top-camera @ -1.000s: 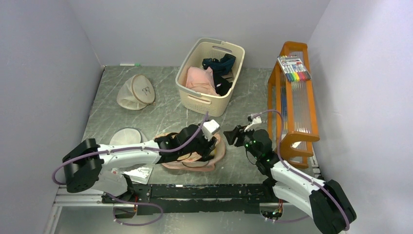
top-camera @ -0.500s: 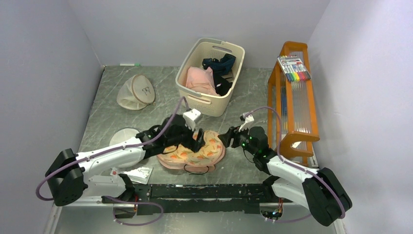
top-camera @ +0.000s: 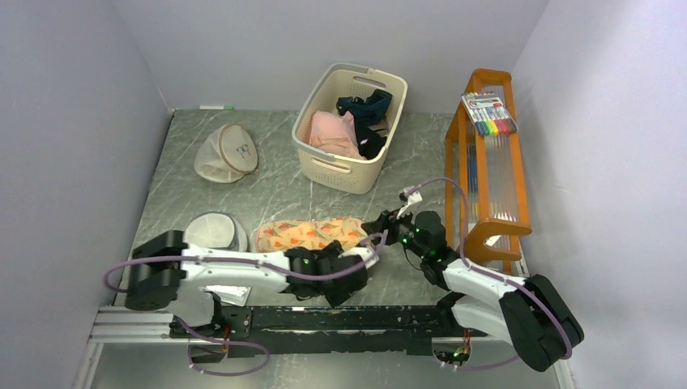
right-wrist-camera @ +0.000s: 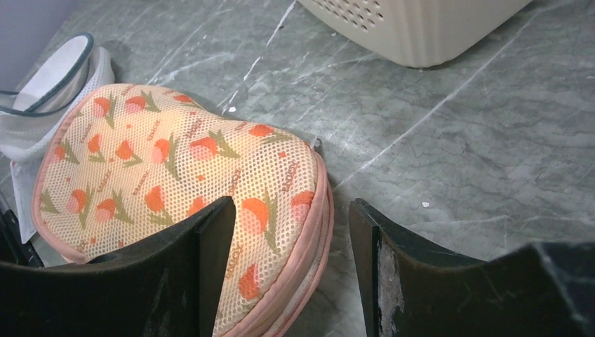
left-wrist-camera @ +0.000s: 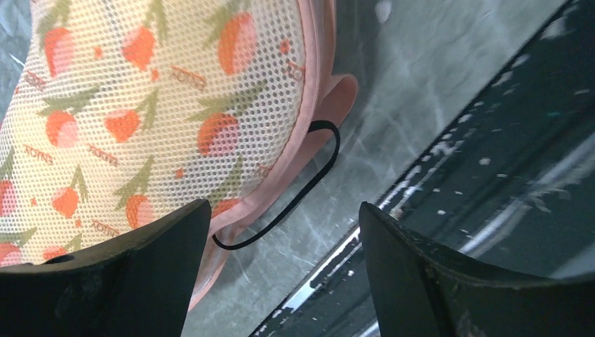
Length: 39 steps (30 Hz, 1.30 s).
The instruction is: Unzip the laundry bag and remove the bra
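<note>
Our left claw (left-wrist-camera: 284, 210) stands open, holding nothing, at the edge of the laundry bag (left-wrist-camera: 140, 105), which lies near the basket (top-camera: 336, 172), on its arm side. We should first find the zip puller; we cannot see the bra.

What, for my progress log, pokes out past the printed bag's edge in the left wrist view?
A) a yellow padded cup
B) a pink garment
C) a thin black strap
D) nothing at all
C: a thin black strap loops out from under the bag's pink edge onto the table; no yellow cup shows outside the bag.
</note>
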Each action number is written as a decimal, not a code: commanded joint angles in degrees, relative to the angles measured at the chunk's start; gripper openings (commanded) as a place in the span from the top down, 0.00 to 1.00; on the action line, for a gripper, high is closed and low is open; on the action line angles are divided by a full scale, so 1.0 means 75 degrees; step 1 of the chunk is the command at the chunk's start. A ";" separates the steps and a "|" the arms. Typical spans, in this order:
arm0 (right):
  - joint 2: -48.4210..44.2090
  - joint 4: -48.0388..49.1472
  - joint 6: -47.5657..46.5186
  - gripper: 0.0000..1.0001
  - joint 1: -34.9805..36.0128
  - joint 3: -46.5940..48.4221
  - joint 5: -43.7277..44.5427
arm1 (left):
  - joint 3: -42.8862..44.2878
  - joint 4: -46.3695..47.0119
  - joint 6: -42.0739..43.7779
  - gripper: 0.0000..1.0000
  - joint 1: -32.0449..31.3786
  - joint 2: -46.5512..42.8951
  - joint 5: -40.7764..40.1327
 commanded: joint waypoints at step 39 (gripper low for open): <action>-0.0343 0.0084 -0.0233 0.39 -0.0032 -0.0108 0.0138 | 0.2889 -0.0485 0.0715 0.93 0.4718 0.1555 -0.2711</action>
